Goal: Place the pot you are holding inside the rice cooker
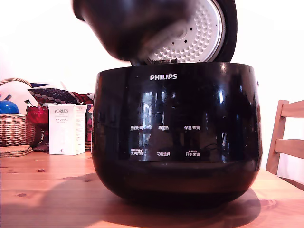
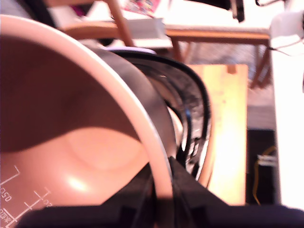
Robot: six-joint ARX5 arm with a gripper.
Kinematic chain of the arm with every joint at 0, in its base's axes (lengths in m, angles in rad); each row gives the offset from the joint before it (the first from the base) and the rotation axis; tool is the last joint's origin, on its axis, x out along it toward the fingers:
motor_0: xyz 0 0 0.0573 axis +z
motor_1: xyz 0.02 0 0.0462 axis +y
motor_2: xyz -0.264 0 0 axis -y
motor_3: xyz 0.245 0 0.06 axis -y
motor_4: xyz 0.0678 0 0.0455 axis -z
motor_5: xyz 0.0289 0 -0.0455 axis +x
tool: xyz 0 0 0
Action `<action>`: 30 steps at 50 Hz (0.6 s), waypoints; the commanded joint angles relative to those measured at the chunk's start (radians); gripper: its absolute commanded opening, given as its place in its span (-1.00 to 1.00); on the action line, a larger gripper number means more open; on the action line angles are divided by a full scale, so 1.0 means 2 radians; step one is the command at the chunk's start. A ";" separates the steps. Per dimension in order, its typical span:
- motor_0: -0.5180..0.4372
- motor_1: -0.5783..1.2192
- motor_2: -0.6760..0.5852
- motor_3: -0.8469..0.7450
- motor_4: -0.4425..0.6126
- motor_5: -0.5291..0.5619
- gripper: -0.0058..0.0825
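One pot is hanging tilted above the cooker, in front of the open lid; the claw is out of sight here. The wooden table is looking firm and level.

At the wrist, the claw is pinching the pot's thin rim, the cooker lying just beyond. I'm judging it rigid, smooth metal, slippery and likely to swing.

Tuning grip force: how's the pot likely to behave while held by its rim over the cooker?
The pot looks like rigid metal, so probably no flex. The gripper pinches only its thin rim, so it may swing or tilt; it hangs blurred above the rice cooker. Its smooth wall may slip, and its rounded bottom would likely rock if set down.
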 commanded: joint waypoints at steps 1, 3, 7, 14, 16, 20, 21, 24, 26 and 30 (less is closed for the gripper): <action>-0.012 -0.003 0.006 0.024 0.002 0.002 -0.92; -0.016 0.000 0.006 0.025 0.001 0.002 -0.92; -0.022 0.008 0.006 0.026 0.001 0.007 -0.92; -0.035 0.021 0.006 0.025 -0.014 0.042 -0.92; -0.039 0.025 0.006 0.025 -0.017 0.043 -0.92; -0.045 0.035 0.006 0.022 -0.032 0.063 -0.92; -0.046 0.037 0.006 0.021 -0.036 0.076 -0.92; -0.048 0.046 0.006 0.019 -0.043 0.094 -0.92; -0.050 0.051 0.006 0.018 -0.047 0.099 -0.92; -0.052 0.063 0.006 0.018 -0.069 0.117 -0.92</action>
